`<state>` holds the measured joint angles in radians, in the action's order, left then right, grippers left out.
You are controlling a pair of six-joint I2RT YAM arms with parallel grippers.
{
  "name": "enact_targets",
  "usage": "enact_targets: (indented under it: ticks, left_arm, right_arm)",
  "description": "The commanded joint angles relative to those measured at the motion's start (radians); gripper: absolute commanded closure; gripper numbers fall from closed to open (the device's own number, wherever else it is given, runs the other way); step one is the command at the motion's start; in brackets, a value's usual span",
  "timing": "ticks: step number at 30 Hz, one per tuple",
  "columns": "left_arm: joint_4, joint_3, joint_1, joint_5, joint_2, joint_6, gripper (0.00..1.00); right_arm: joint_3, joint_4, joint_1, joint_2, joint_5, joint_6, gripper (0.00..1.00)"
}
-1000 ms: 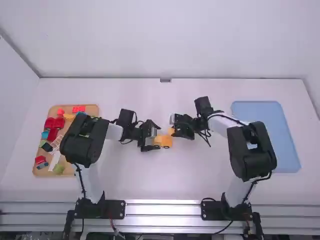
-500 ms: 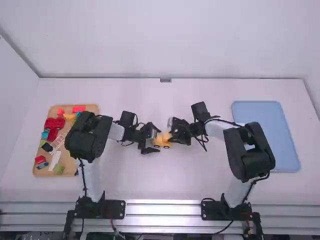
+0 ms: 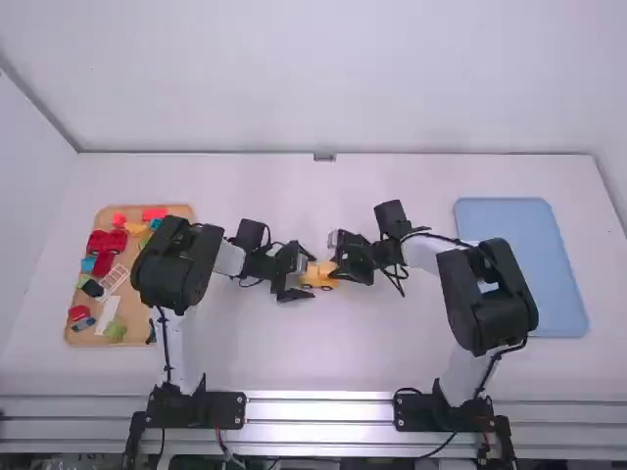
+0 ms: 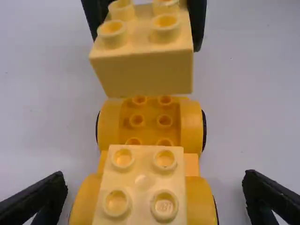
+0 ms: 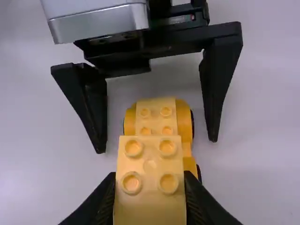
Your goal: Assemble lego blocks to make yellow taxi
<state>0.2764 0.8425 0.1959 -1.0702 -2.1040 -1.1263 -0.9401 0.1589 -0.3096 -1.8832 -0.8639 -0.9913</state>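
"What's in the right gripper [image 3: 335,263]?"
"A yellow four-stud block [image 5: 150,180], pinched."
"And past it?"
"A wheeled yellow base [image 5: 186,123] topped by a second block [image 5: 156,115], between the spread fingers of the left gripper [image 3: 311,273], touching neither."

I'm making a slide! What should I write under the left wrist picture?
The right gripper holds a yellow block above the wheeled base; the left gripper hovers open.

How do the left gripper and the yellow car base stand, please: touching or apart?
Apart. In the right wrist view, the left gripper is open around the car base, with table visible between it and each finger.
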Motion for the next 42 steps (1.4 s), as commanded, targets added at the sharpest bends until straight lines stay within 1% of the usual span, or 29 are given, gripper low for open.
enact_targets:
  ticks: [1,2,4,6,8,9,11,15,17,19,20,21,24,27,29,34,37,42]
  left_arm:
    - [-0.003,0.010,0.021,-0.001,-0.004,-0.015,0.12]
    - [-0.003,0.010,0.022,0.003,-0.004,-0.015,0.13]
    - [-0.003,0.011,0.032,0.021,-0.004,-0.015,0.20]
    - [-0.003,0.011,0.035,0.031,-0.004,-0.015,0.23]
    - [-0.003,0.010,0.046,0.044,-0.004,-0.013,0.33]
    - [-0.002,0.010,0.047,0.040,-0.004,-0.006,0.32]
    - [-0.002,0.011,0.045,0.040,-0.004,-0.004,0.32]
    - [-0.002,0.013,0.045,0.040,-0.004,-0.005,0.35]
    - [-0.003,0.013,0.047,0.045,-0.004,-0.004,0.38]
    - [0.002,0.013,0.044,0.066,-0.004,0.017,0.38]
    - [0.006,0.013,0.047,0.084,-0.004,0.037,0.40]
    - [0.006,0.013,0.047,0.096,-0.004,0.040,0.40]
    - [0.006,0.012,0.047,0.090,-0.004,0.037,0.40]
    - [0.004,0.012,0.045,0.085,-0.004,0.038,0.43]
    - [0.000,0.011,0.047,0.085,-0.004,0.037,0.48]
    - [0.002,0.003,0.045,0.090,-0.004,0.051,0.48]
    - [0.021,0.001,0.048,0.097,-0.004,0.103,0.49]
    - [0.047,0.001,0.048,0.096,-0.004,0.117,0.53]
  right_arm:
    - [0.017,-0.033,-0.002,-0.041,0.000,0.052,0.84]
    - [0.017,-0.038,-0.002,-0.043,0.002,0.058,0.84]
    - [0.020,-0.097,-0.010,-0.077,0.004,0.113,0.85]
    - [0.020,-0.104,-0.010,-0.088,0.000,0.116,0.85]
    - [0.020,-0.091,-0.004,-0.088,0.001,0.113,0.85]
    - [0.017,-0.085,0.001,-0.088,-0.001,0.112,0.85]
    - [0.014,-0.074,0.002,-0.088,0.002,0.101,0.85]
    - [0.008,-0.032,0.003,-0.086,0.009,0.048,0.85]
    - [0.008,-0.020,0.003,-0.086,0.022,0.037,0.85]
    - [0.008,-0.021,-0.002,-0.086,0.031,0.037,0.87]
    - [0.008,-0.026,-0.006,-0.086,0.035,0.037,0.86]
    - [0.008,-0.033,-0.006,-0.084,0.035,0.037,0.87]
    - [0.008,-0.046,0.004,-0.071,0.030,0.037,0.87]
    - [0.008,-0.050,0.010,-0.043,0.024,0.023,0.87]
    - [0.006,-0.054,0.008,-0.027,0.029,0.022,0.87]
    - [-0.010,-0.039,0.011,-0.010,0.040,0.022,0.87]
    - [-0.010,-0.043,-0.002,-0.005,0.066,0.021,0.88]
    - [-0.010,-0.012,-0.027,-0.005,0.124,-0.005,0.88]
